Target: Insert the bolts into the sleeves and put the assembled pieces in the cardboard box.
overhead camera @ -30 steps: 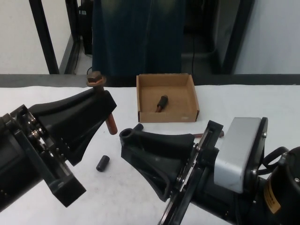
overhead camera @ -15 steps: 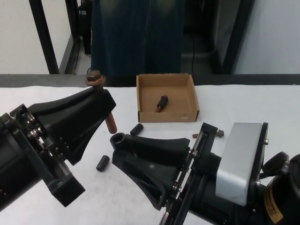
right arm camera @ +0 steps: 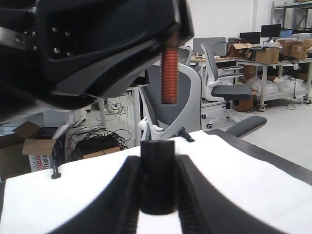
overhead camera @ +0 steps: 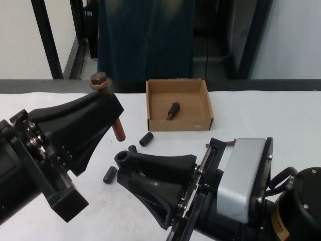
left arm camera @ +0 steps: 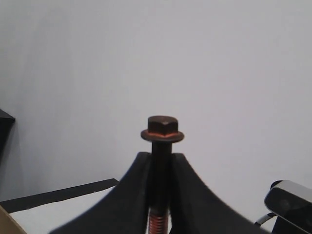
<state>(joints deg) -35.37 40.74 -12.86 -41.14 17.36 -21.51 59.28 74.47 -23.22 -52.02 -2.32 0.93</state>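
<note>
My left gripper (overhead camera: 111, 108) is shut on a copper-coloured bolt (overhead camera: 117, 131), held upright with its hex head (left arm camera: 162, 127) on top and its threaded end (right arm camera: 170, 74) hanging free. My right gripper (overhead camera: 126, 159) is shut on a black sleeve (right arm camera: 157, 176), held upright just below and slightly to the side of the bolt's tip, with a gap between them. The cardboard box (overhead camera: 178, 104) stands at the back centre with one assembled piece (overhead camera: 173, 109) lying in it. Three loose black sleeves (overhead camera: 146, 138) (overhead camera: 110, 174) (overhead camera: 132, 148) lie on the white bench.
A second bolt (overhead camera: 228, 142) lies on the bench behind the right arm, mostly hidden. A person in dark clothing (overhead camera: 145, 37) stands beyond the far edge of the bench. Black frame posts rise at the back left.
My right gripper has carried the sleeve leftward and nearer, uncovering a loose sleeve just behind it. The left gripper and its bolt have barely shifted.
</note>
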